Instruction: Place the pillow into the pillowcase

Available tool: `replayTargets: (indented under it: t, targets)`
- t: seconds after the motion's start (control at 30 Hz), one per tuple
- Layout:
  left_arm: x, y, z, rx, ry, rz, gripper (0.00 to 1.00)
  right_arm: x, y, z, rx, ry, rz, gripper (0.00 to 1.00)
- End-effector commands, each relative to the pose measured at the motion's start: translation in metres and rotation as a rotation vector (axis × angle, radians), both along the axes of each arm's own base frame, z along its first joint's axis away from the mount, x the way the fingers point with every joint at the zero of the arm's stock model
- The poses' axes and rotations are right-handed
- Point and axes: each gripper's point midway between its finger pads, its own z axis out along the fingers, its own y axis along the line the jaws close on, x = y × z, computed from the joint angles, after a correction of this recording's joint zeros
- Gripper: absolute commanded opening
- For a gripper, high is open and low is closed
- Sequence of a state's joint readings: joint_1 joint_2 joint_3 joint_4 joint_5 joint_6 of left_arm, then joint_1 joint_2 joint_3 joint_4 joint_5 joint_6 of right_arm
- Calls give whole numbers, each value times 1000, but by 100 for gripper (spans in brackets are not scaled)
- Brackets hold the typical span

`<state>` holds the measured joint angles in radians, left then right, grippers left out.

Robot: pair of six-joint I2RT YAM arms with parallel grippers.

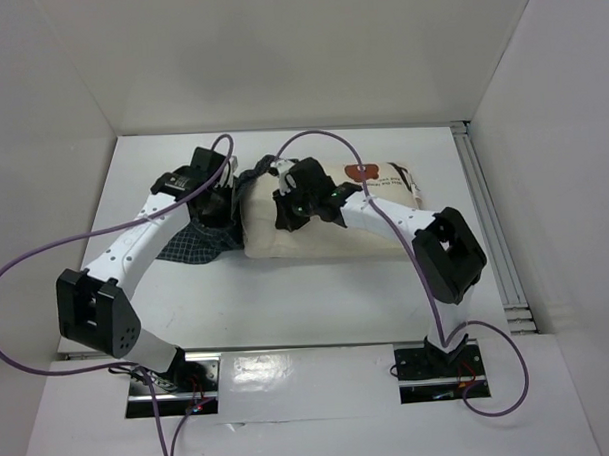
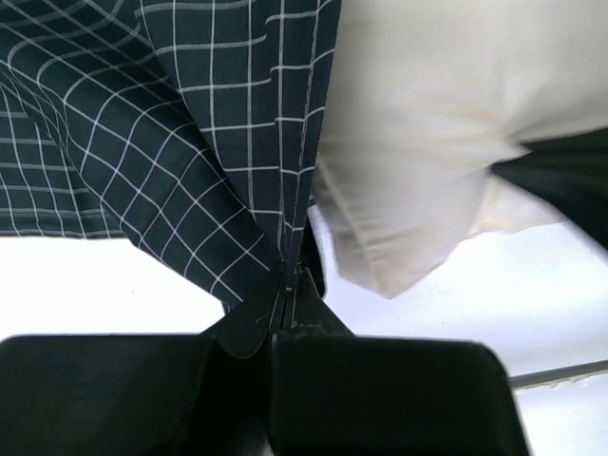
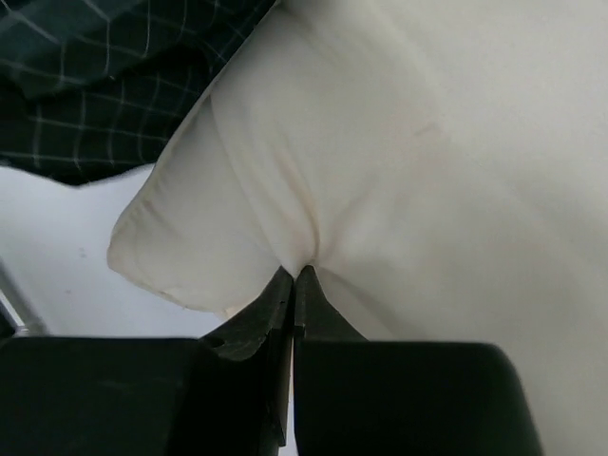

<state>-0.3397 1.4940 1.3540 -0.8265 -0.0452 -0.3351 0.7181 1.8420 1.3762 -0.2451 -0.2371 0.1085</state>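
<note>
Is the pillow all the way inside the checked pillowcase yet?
No, the top view shows most of the cream pillow bare, with the dark checked pillowcase bunched at its left end.

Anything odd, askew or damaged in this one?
Nothing broken or spilled. The pillowcase lies bunched at the pillow's left end, pinched by the left hand; the right hand pinches the pillow's top face, in from the corner. The pillow is not inside yet.
</note>
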Motion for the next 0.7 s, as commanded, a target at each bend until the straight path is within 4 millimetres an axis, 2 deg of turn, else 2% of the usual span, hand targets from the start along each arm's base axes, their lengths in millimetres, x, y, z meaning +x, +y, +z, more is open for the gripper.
replayTargets:
  t: [0.0,0.07,0.13,0.17,0.2,0.27,0.3,0.37,0.4,0.43,0.47,0.5,0.53,0.57,0.6,0.63,0.67]
  targets:
    - [-23,-2,-2,10,27,-56,0,27,10,82,232,-96,-26,0]
    - [-25,-5,-3,8,22,-67,0,35,11,85,246,-74,-52,0]
    - [-27,-4,-6,7,32,-59,0,43,21,92,285,-31,-89,0]
    - [-28,-11,-5,-11,27,-79,0,47,23,93,300,-15,-116,0]
    - [-29,-13,-4,-21,31,-85,0,56,30,89,312,13,-177,0]
    - [-19,-22,9,-44,-9,-100,0,69,33,80,312,44,-285,0]
    - [-11,-25,9,-43,-5,-100,0,78,39,67,314,76,-353,0]
    - [7,-28,17,-39,-38,-66,0,93,41,55,312,85,-426,0]
    - [26,-31,35,-42,-99,-36,2,99,47,42,297,87,-451,0]
    - [38,-29,29,-22,-89,18,32,101,49,35,292,91,-453,0]
    - [48,-26,31,-32,-100,44,32,103,51,33,300,85,-451,0]
    - [60,-19,37,-37,-118,72,86,101,56,32,300,89,-415,6]
    - [60,-14,33,-33,-89,95,96,97,56,30,285,94,-385,23]
    - [59,-11,32,-38,-79,119,100,92,53,28,262,92,-365,45]
    - [57,2,26,-19,-68,162,100,89,47,29,241,76,-361,57]
    - [52,8,25,-18,-69,228,100,82,31,33,200,29,-364,75]
    - [42,20,36,-21,-96,285,100,77,19,31,170,16,-381,81]
